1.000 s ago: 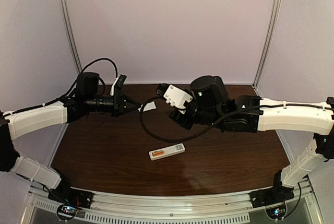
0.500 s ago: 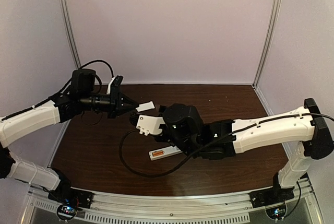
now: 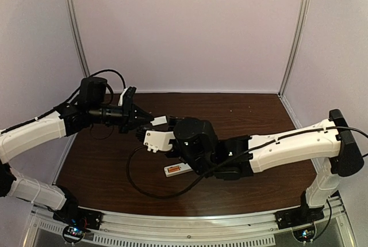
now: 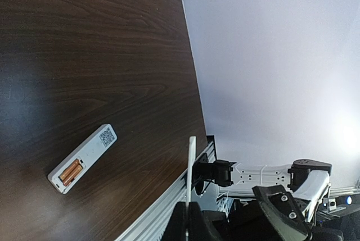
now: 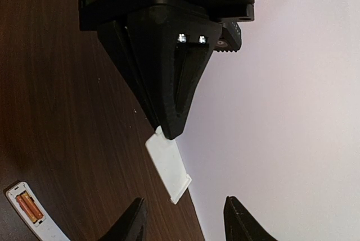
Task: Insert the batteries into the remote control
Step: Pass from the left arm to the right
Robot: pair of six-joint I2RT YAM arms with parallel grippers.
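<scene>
Right end effector [image 5: 183, 214] nearer cover plate [image 5: 167, 165]

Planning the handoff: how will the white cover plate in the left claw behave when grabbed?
Probably stiff: the cover plate juts from the left claw without sagging. Likely very light: edge-on it looks thin. It may pivot if nudged, since only one end is pinched.

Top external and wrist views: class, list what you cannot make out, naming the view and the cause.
Remote control: top external view, the right arm covers its right end.
Batteries: right wrist view, markings too small; the bottom edge cuts the remote off.
Cover plate: left wrist view, seen edge-on, its face hidden.
</scene>
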